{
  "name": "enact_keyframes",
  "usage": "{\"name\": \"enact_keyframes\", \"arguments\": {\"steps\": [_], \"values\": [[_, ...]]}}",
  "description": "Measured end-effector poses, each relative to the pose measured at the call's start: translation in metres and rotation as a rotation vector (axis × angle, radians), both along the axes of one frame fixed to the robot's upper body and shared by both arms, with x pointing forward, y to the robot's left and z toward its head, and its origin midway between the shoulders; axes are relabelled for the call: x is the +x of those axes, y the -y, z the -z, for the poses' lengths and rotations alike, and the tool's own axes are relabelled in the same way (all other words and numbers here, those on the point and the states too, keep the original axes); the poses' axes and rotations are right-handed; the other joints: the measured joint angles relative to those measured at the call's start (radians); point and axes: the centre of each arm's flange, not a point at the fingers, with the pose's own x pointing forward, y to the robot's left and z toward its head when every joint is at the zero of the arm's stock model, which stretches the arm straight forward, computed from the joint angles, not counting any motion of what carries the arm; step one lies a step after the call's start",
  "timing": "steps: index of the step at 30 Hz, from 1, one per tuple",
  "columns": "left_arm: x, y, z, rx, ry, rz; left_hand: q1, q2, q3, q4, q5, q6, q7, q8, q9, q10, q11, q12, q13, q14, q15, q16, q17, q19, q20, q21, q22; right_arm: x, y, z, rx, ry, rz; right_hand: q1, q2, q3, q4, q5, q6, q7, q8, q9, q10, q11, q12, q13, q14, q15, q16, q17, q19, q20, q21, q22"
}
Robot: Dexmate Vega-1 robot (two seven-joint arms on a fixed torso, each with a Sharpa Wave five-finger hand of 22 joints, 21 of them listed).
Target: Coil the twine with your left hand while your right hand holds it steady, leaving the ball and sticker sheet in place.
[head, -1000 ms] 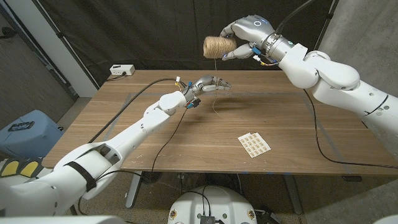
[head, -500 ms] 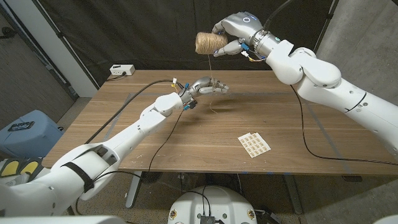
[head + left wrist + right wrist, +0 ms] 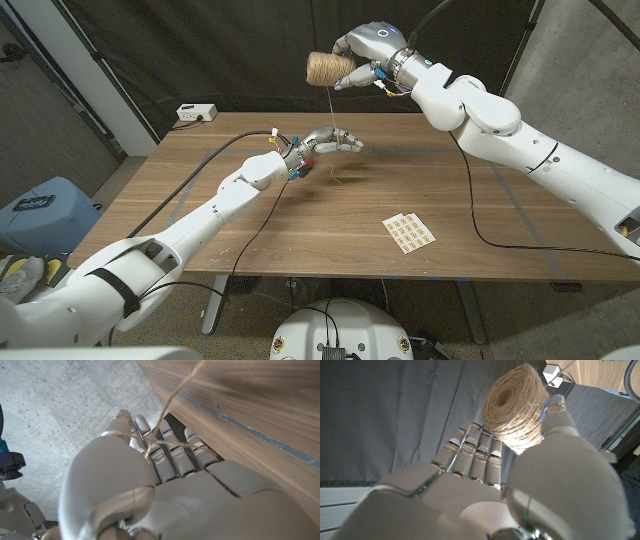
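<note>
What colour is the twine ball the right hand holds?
Light tan, natural jute colour twine ball; clearest in the right wrist view.

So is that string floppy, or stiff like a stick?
Probably floppy: the twine strand hangs straight down from the ball of twine in the right hand, and it drapes over the left hand. It looks thin, so likely very light.

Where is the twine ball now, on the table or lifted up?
Lifted up. The right hand holds the twine ball above the table; one strand hangs to the left hand.
</note>
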Motion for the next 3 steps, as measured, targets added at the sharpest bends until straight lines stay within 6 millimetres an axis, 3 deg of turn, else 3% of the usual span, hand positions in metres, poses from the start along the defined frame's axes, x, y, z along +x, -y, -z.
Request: {"name": "enact_keyframes", "arguments": {"steps": [3], "values": [[-0.0013,0.0014,-0.0002,-0.004,-0.003,-0.003,0.000,0.000,0.000,0.000,0.000,0.000,0.000,0.000,0.000,0.000,0.000,0.000,0.000,0.000,0.000,0.000,0.000,0.000,0.000,0.000,0.000,0.0048,-0.0005,-0.0017,0.004,-0.005,-0.003,0.000,0.000,0.000,0.000,0.000,0.000,0.000,0.000,0.000,0.000,0.000,0.000,0.000,0.000,0.000,0.000,0.005,0.000,0.000,0.000,0.000]]}}
